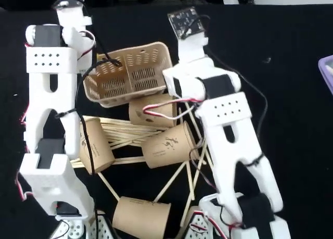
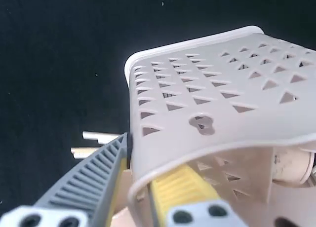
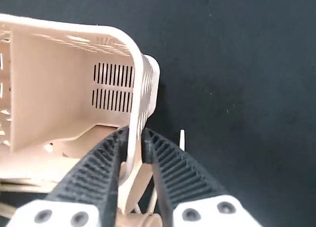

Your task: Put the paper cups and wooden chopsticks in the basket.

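Item: basket [image 1: 136, 67], tipping on its side near the bench's far edge. Your left hand [image 2: 140, 160] and right hand [image 3: 134, 133] are each pinching its rim. Contents due: paper cups [image 1: 169, 144], wooden chopsticks [image 1: 125, 129], lying mid-bench outside it. Likely righting it: be lifting both grips evenly

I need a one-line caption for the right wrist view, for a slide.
Right gripper shut on the wall of the beige basket, black table behind it.
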Controlling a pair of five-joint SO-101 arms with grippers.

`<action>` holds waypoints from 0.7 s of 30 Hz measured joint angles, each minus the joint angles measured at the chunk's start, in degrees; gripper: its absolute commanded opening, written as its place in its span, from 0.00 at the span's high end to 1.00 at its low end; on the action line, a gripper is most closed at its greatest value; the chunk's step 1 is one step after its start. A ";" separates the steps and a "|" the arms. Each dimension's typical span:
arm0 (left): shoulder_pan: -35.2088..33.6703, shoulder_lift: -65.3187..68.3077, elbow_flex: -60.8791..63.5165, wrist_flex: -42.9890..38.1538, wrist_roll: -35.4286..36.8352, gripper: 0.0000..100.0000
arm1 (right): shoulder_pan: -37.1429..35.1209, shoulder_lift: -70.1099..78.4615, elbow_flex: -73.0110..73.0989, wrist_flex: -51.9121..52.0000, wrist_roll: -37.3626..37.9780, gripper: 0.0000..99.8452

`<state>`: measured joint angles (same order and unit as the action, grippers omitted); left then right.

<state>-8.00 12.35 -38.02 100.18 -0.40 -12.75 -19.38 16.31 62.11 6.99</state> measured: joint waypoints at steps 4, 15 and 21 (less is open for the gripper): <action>1.32 -5.19 4.48 0.35 0.00 0.97 | 0.09 -3.43 2.64 0.70 1.32 0.99; 1.93 -8.79 8.18 -1.49 0.00 0.96 | 0.09 -5.54 3.25 -0.79 1.58 0.99; 1.85 -4.13 8.00 -5.98 0.00 0.82 | 0.18 -1.93 3.25 -2.90 1.58 0.91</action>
<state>-6.15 8.22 -30.02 94.20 -0.40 -12.57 -21.32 19.56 59.21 8.57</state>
